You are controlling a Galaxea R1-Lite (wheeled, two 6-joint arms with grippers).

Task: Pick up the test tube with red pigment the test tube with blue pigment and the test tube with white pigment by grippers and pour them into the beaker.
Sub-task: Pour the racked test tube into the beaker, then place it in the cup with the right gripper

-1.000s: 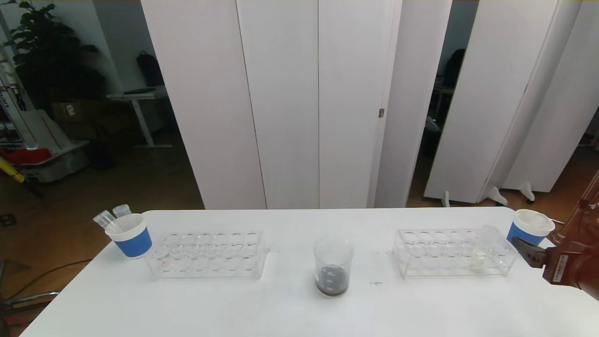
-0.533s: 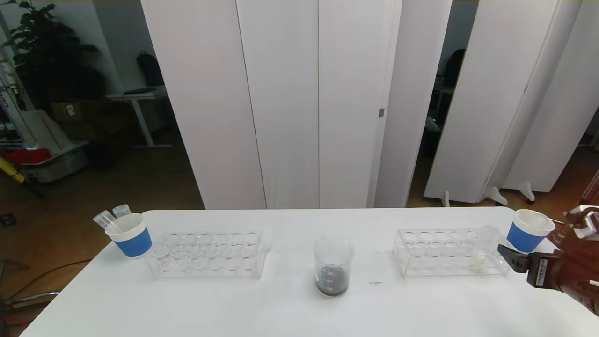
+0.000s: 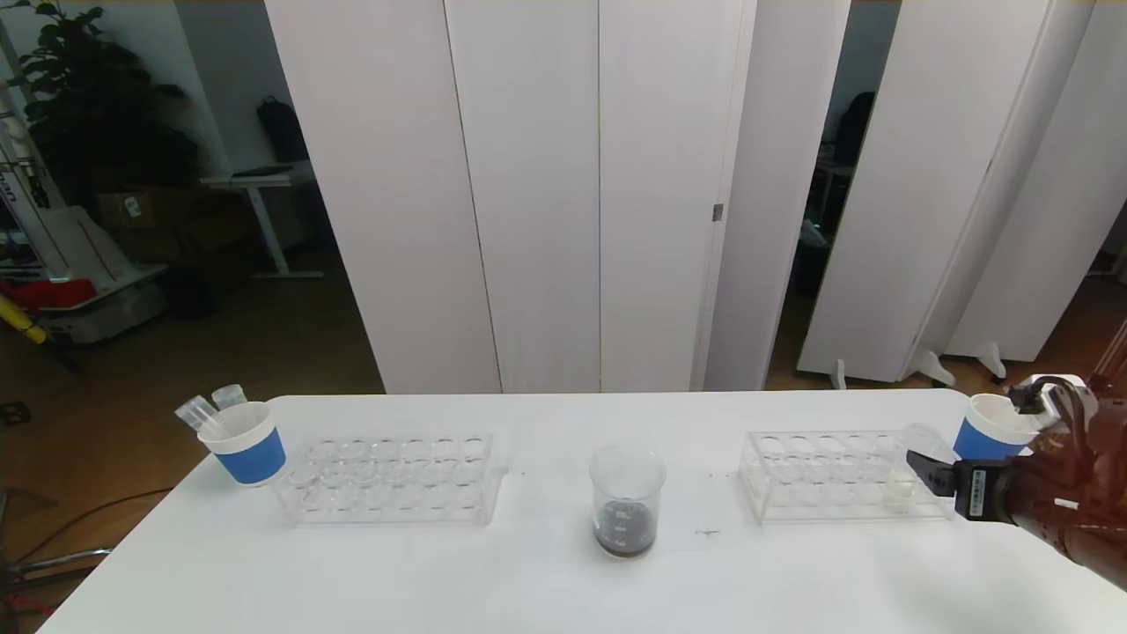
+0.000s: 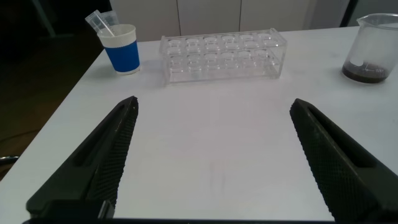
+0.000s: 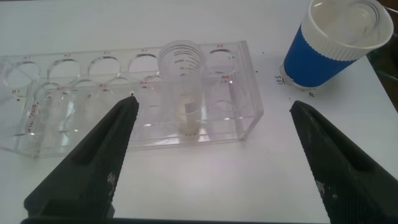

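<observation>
The beaker (image 3: 626,502) stands at the table's middle with dark liquid in its bottom; it also shows far off in the left wrist view (image 4: 376,46). The test tube with white pigment (image 3: 905,475) stands upright in the right-hand clear rack (image 3: 828,480), near its right end. My right gripper (image 3: 924,467) is open just right of that rack end. In the right wrist view its jaws (image 5: 214,106) spread wide in front of the tube (image 5: 182,87) without touching it. My left gripper (image 4: 214,104) is open over bare table. The red and blue pigment tubes are out of view.
A second clear rack (image 3: 392,480) stands left of the beaker. Beside it a blue-and-white paper cup (image 3: 246,445) holds two clear tubes. Another such cup (image 3: 990,427) stands at the table's right back corner, close behind my right arm.
My right gripper has moved left and slightly up, from beside the right cup to the end of the right rack. The tube, beaker and racks have not moved.
</observation>
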